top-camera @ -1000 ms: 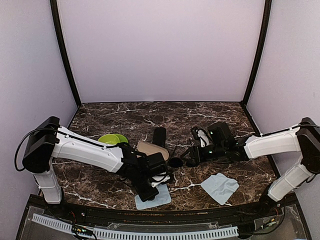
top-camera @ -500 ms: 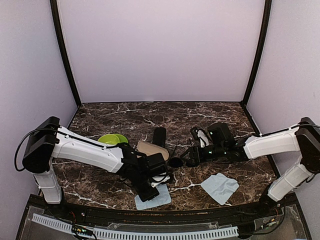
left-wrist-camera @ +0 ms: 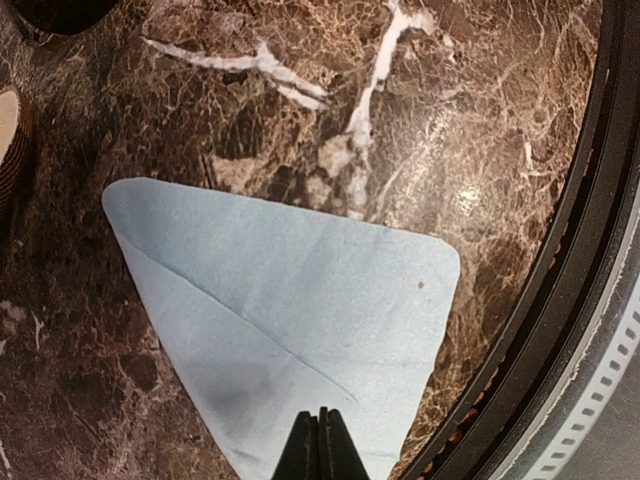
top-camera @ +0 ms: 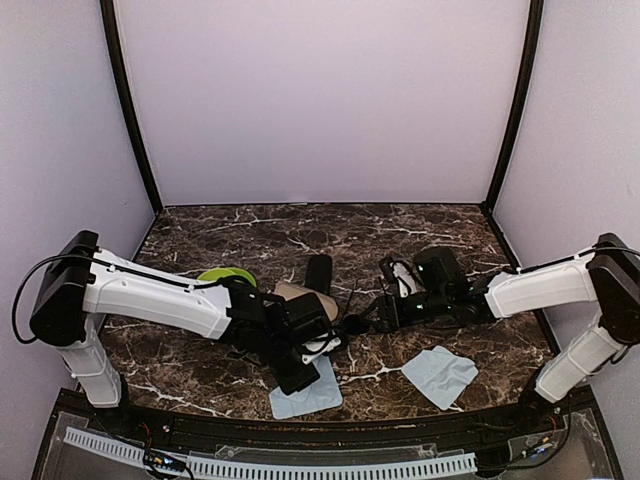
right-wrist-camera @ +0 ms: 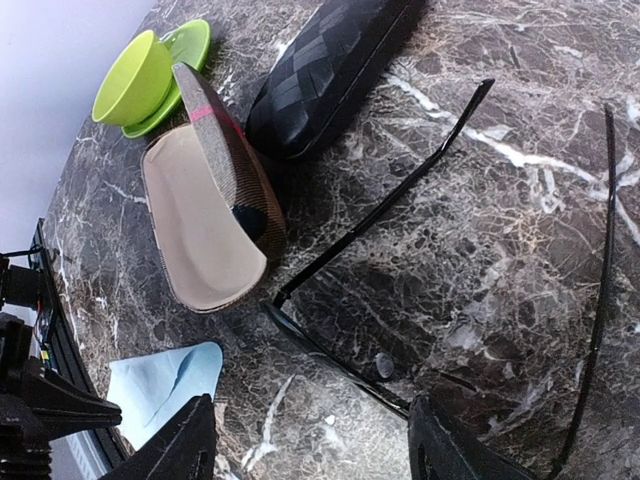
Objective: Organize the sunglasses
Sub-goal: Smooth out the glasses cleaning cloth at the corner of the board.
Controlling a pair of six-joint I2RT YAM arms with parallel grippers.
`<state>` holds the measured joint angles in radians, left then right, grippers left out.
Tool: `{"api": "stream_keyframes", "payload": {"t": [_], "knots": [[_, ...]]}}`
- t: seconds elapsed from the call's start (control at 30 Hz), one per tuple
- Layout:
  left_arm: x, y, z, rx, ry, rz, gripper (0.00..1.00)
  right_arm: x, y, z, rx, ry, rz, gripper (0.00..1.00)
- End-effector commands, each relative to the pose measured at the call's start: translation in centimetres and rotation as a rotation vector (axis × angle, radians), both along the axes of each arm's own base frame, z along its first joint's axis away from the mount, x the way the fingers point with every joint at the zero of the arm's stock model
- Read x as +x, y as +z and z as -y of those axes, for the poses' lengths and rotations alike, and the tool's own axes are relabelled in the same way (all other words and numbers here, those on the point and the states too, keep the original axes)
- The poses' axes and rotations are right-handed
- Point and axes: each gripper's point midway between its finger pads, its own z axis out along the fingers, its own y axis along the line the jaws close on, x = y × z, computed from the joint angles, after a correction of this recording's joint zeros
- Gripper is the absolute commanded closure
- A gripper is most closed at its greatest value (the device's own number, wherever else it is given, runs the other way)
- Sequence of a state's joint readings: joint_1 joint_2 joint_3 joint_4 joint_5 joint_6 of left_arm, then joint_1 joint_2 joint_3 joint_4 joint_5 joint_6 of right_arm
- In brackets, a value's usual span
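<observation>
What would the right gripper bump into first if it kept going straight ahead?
Most likely the sunglasses: their front rim lies just ahead of the right gripper, in line with its open jaws.

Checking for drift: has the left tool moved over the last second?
Yes. The left tool has shifted slightly toward the back wall; its white arm now hides more of the lime green cup and saucer.

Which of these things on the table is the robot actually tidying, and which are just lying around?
For the job: sunglasses; probably also the open brown case, black case, near blue cloth, right blue cloth.
Just lying about: green cup, saucer.
</observation>
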<state>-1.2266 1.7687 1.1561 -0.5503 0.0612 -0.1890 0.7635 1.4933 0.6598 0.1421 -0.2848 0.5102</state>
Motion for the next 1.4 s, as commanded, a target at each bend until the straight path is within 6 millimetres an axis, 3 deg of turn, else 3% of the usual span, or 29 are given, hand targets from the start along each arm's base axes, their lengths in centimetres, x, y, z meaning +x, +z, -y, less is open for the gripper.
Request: {"api": "stream_keyframes", "payload": {"t": [0.0, 0.17, 0.53, 0.7, 1.37], "knots": [[-0.6, 0.3, -0.1, -0.027, -0.033, -0.012, 0.93, 0.1, -0.1, -0.5, 0.002, 0.009, 0.002, 0.34], [-1.2, -0.7, -0.2, 0.009, -0.079, 0.004, 0.81, 0.1, -0.3, -0.5, -0.002, 0.008, 0.001, 0.34], [-1.8, -2.4, -0.7, 0.075, -0.134, -0.008, 0.77, -0.2, 0.1, -0.1, 0.011, -0.001, 0.006, 0.34], [-1.9, -2.7, -0.8, 0.088, -0.138, -0.006, 0.81, -0.3, 0.8, -0.2, 0.025, 0.001, 0.020, 0.34], [-2.0, -2.6, -0.8, 0.084, -0.119, -0.005, 1.00, -0.4, 0.3, -0.2, 0.018, 0.004, 0.011, 0.34]]}}
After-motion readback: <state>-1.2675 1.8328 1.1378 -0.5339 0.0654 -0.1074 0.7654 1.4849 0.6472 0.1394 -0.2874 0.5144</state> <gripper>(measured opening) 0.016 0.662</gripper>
